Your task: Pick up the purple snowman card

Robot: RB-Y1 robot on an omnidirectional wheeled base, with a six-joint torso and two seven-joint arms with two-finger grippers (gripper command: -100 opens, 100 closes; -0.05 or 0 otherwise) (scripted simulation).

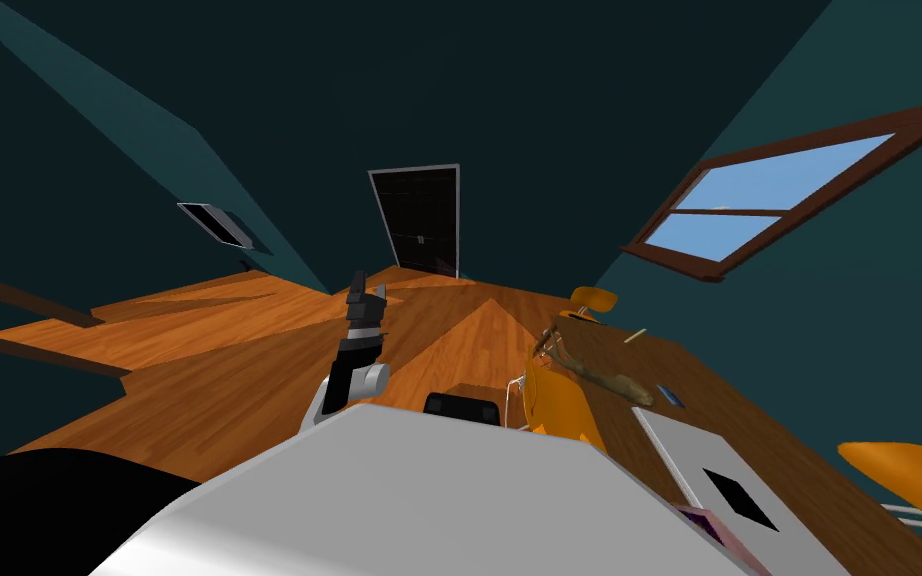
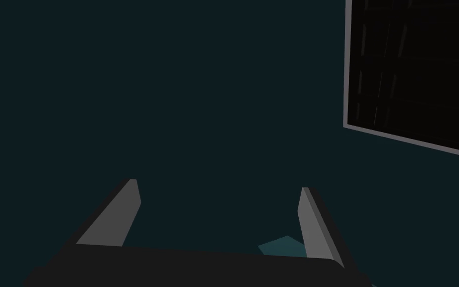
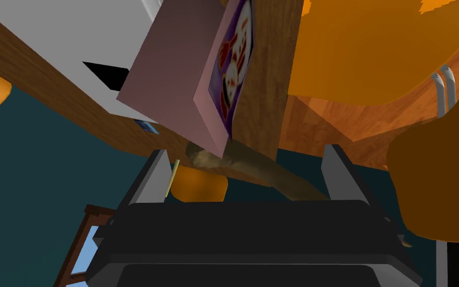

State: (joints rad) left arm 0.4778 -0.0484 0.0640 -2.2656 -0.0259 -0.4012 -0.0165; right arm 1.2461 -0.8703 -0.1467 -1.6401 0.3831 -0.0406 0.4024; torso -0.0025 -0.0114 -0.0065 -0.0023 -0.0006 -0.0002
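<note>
The snowman card (image 3: 231, 65) is a folded card with a pink back and a purple face bearing a white and red figure. It rests on the wooden table (image 3: 261, 99) beside a white slab (image 3: 64, 35) with a black diamond mark. My right gripper (image 3: 248, 169) is open, its fingers (image 3: 158, 174) apart, and the card's nearest corner lies just beyond them, untouched. In the head view a pink-purple sliver of the card (image 1: 706, 522) shows at the slab's (image 1: 709, 450) near corner. My left gripper (image 1: 367, 290) is raised over the floor and stands open (image 2: 218, 209), holding nothing.
A brown branch-like object (image 1: 604, 378) lies on the table (image 1: 749, 410), with a thin yellow stick (image 1: 635, 336) and a small blue item (image 1: 671, 396) near it. Orange chairs (image 1: 559, 400) (image 1: 909, 470) stand close around the table. A dark door (image 1: 417, 220) is far ahead.
</note>
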